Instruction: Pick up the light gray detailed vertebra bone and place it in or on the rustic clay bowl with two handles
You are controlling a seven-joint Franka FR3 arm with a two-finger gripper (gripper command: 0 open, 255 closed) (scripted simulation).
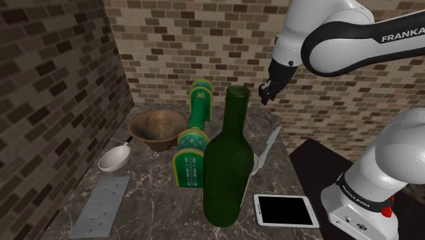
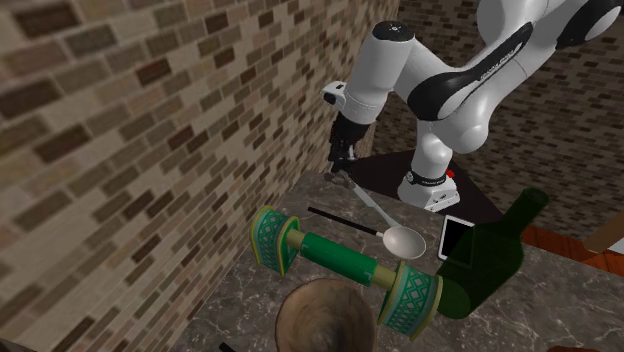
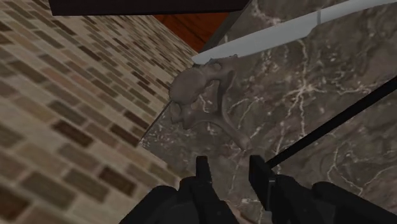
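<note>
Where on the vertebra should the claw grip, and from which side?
Probably from straight above: the vertebra lies flat on the counter close beside the brick wall. Close the open claw across the narrow waist between its rounded body and its flaring wings.

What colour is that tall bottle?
The bottle is dark green, clearest in the shoulder view.

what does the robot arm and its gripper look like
The arm is built of rounded glossy white shells with dark bands at the joints. White FRANKA lettering runs along one dark band, and a small red knob sits near the base. The gripper is all black, with two blocky fingers.
</note>
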